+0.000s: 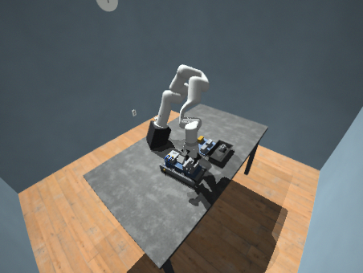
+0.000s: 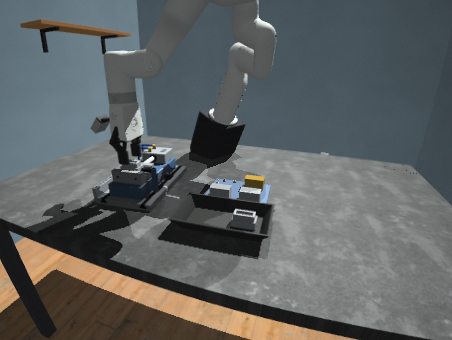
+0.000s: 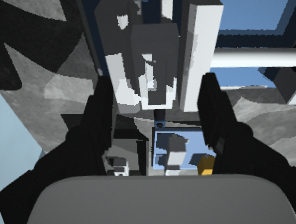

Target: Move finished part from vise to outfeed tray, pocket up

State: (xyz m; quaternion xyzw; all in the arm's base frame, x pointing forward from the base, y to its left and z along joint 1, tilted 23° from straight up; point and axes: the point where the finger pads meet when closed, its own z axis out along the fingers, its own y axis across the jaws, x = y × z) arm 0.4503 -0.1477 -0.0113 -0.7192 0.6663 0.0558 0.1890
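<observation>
The blue and grey vise (image 2: pixel 137 181) sits on a dark base plate at the table's left. It also shows in the top view (image 1: pixel 182 165). A grey part (image 3: pixel 150 70) sits between its jaws. My gripper (image 2: pixel 127 154) hangs straight down just above the vise. In the wrist view my gripper (image 3: pixel 156 89) is open, with its black fingers either side of the part and apart from it. The black outfeed tray (image 2: pixel 225 220) lies to the right of the vise. A small grey box-shaped piece (image 2: pixel 244 218) with an open top lies on the tray's floor.
A second blue fixture (image 2: pixel 237 190) with grey blocks and a yellow block (image 2: pixel 254 180) stands behind the tray. The arm's black base (image 2: pixel 216 137) stands at the back. A wooden shelf (image 2: pixel 75 29) hangs on the left wall.
</observation>
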